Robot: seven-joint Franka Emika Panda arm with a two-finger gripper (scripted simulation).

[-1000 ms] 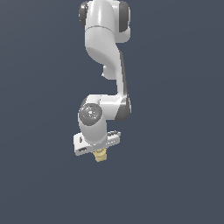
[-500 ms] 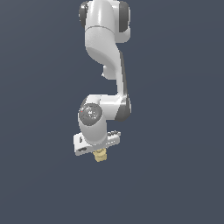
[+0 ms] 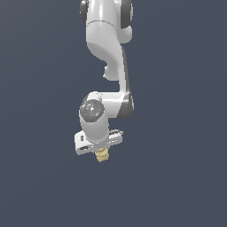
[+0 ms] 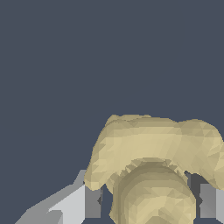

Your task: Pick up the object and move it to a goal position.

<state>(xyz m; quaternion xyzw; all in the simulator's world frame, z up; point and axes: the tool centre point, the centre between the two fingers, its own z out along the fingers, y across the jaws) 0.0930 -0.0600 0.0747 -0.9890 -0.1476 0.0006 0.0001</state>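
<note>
The object (image 3: 102, 155) is a small tan-yellow knobbly figurine. In the exterior view it hangs just below the white gripper (image 3: 101, 153), held between the fingers. In the wrist view the object (image 4: 153, 166) fills the lower right, with a grey finger (image 4: 92, 202) on one side and another on the other side, both pressed against it. The gripper is shut on the object. The white arm reaches down from the top of the exterior view. The fingertips are mostly hidden behind the object.
Only a plain dark grey-blue surface (image 3: 177, 177) shows around the arm in both views. No other objects, containers or edges are in sight.
</note>
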